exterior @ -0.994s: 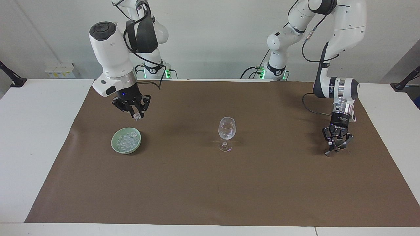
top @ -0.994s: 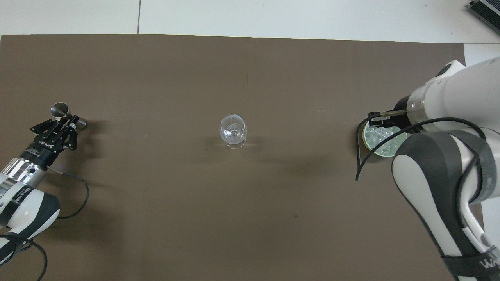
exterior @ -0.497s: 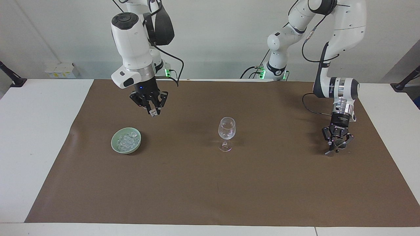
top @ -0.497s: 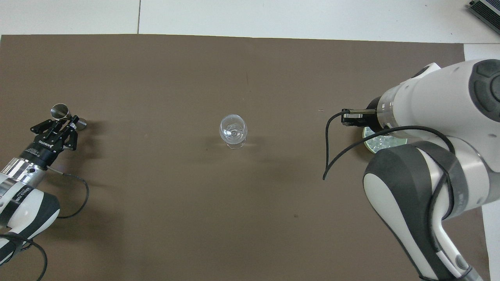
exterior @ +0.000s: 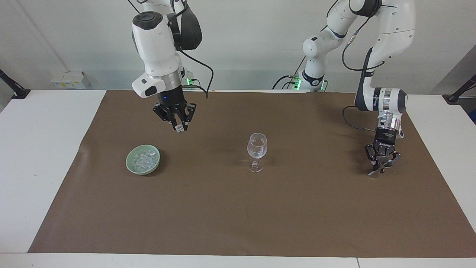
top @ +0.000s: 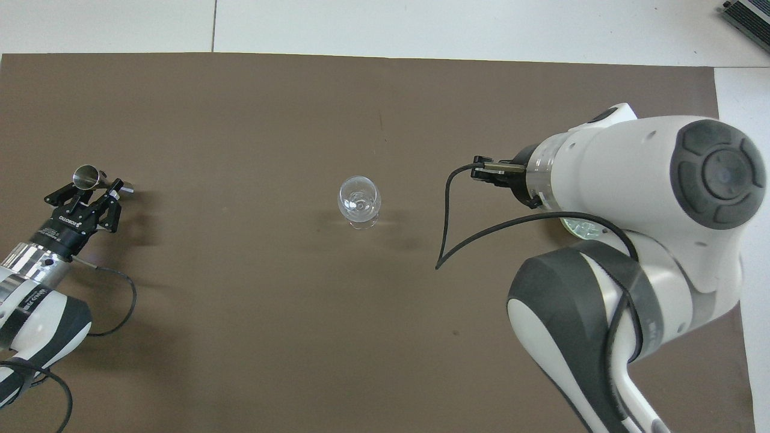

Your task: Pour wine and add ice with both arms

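My right gripper is up in the air over the brown mat between the pale green bowl and the clear stemmed glass. It is shut on one ice cube. More ice lies in the bowl. In the overhead view the right arm hides most of the bowl, and only the gripper's base shows. The glass stands upright mid-mat. My left gripper is low at the left arm's end of the mat, opening around a tilted metal jigger.
A brown mat covers most of the white table. A black cable hangs from the right wrist.
My right gripper has risen from over the bowl and moved toward the glass with the ice cube. My left gripper's fingers have opened a little around the jigger, which has shifted slightly.
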You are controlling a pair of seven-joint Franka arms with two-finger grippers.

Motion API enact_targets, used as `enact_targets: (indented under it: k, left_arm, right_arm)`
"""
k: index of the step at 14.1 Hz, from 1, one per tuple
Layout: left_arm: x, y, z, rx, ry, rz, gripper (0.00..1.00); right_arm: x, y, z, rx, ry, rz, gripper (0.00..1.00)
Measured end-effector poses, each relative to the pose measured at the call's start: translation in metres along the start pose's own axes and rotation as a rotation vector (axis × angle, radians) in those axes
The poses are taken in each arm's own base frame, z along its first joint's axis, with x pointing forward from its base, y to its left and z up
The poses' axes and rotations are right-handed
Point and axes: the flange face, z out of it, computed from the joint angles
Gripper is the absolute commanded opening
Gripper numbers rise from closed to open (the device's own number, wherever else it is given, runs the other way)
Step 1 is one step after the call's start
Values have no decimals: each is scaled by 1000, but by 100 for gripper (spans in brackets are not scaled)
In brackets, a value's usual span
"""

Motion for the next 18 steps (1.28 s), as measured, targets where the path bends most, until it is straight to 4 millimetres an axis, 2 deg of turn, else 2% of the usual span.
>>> enact_targets:
  k: [4, 6, 7, 8, 10, 14, 18]
  left_arm:
    - [0, 1, -1, 4, 4, 7, 53]
    - [1, 2, -2, 4, 5, 8, 62]
    - [1, 2, -2, 4, 5, 9, 75]
    - [1, 3, -2, 4, 6, 9, 100]
    - [1, 3, -2, 5, 6, 10, 100]
    - [1, 3, -2, 11, 9, 15, 100]
    - [2, 7, -6, 3, 11, 13, 100]
  right_arm:
    - [-16, -41, 10, 64, 27, 49, 0]
    - [-20, -55, 23, 95, 30, 72, 0]
    - [-22, -62, 32, 112, 30, 84, 0]
    - [-24, -69, 40, 128, 30, 91, 0]
    - [-32, -85, 51, 155, 23, 97, 0]
    - [-59, -117, 54, 183, -3, 75, 0]
    - [-66, -126, 65, 195, -12, 60, 0]
